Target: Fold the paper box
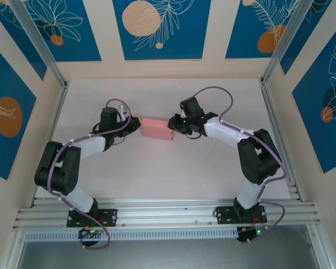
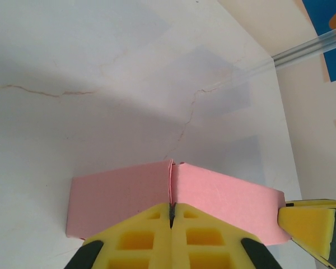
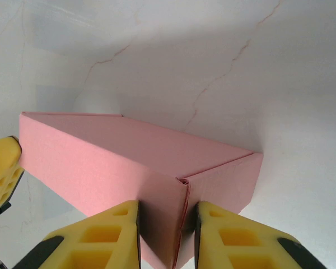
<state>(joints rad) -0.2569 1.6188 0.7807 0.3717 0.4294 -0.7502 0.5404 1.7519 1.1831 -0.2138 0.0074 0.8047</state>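
Paper box: The pink paper box (image 1: 158,129) is held tilted above the white table (image 1: 173,174). It is about in the middle, well away from every edge and corner. It is folded up into a small, low box shape.

Box up close: In the left wrist view the paper box (image 2: 224,196) shows two pink sides that meet at a corner, with a thin seam running down it. In the right wrist view the paper box (image 3: 101,162) shows its flat top and another corner with a seam.

Left claw: The left claw (image 1: 133,124) is at the left end of the box. Up close, the left claw (image 2: 171,216) has its two yellow pads pressed tight together. They pinch the thin card right at the corner seam.

Right claw: The right claw (image 1: 172,122) is at the right end of the box. Up close, the right claw (image 3: 168,230) has its yellow pads a little apart. The box corner is between them, and a pad sits against the card on each side.

Both claws: They face each other, with the box between them.

Table top: It is white, with thin crack lines (image 2: 39,91) across it.

Walls: Cream walls with blue leaf pictures (image 1: 159,28) stand around the table.
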